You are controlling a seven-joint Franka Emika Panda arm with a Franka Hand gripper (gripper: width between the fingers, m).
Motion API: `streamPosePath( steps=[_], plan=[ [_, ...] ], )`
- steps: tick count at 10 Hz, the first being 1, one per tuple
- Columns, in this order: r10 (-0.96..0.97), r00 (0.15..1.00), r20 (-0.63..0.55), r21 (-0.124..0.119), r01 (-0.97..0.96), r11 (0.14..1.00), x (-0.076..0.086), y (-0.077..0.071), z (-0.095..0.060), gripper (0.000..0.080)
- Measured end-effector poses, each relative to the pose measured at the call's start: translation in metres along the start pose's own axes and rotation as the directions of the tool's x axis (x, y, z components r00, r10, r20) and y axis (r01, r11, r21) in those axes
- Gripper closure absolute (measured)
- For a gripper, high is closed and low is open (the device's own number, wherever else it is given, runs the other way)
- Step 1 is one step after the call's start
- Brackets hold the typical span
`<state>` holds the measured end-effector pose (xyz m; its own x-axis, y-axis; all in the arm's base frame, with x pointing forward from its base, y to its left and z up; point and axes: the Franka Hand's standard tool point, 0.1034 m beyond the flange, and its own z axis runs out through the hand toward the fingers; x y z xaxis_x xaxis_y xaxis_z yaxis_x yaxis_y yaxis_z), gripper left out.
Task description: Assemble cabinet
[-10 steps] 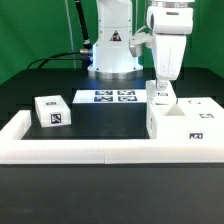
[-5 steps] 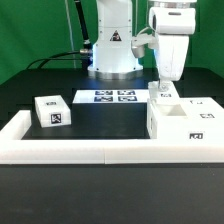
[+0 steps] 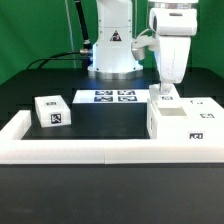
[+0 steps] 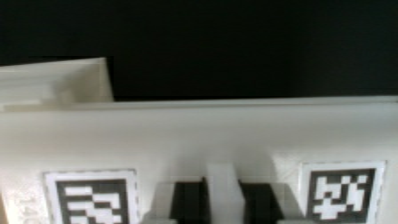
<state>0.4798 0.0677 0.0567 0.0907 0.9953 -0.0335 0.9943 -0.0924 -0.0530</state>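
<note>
Cabinet (image 3: pixel 186 120), exterior view: white boxy body with an open hollow on top and a small black-and-white tag on the front face. Set against the low rail (image 3: pixel 80 150) at the desk's front corner, on the exterior view's right. Gripper (image 3: pixel 165 93) low over the rear corner, at a small tagged block (image 3: pixel 163 99); fingers nearly closed, holding it. Second tagged block (image 3: pixel 52 111) near the opposite front corner.

Wrist view: blurred white wall close up, two square tags side by side.
</note>
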Motion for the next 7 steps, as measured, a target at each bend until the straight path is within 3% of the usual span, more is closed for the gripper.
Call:
streamPosePath(
  steps=[5,7],
  plan=[
    [-0.047,0.999,-0.012,-0.026,0.047,0.999,-0.001,0.033,-0.001,0.0729],
    [-0.053,0.999,-0.012,-0.027,0.053,0.998,-0.001,0.038,-0.001,0.0729]
  ],
)
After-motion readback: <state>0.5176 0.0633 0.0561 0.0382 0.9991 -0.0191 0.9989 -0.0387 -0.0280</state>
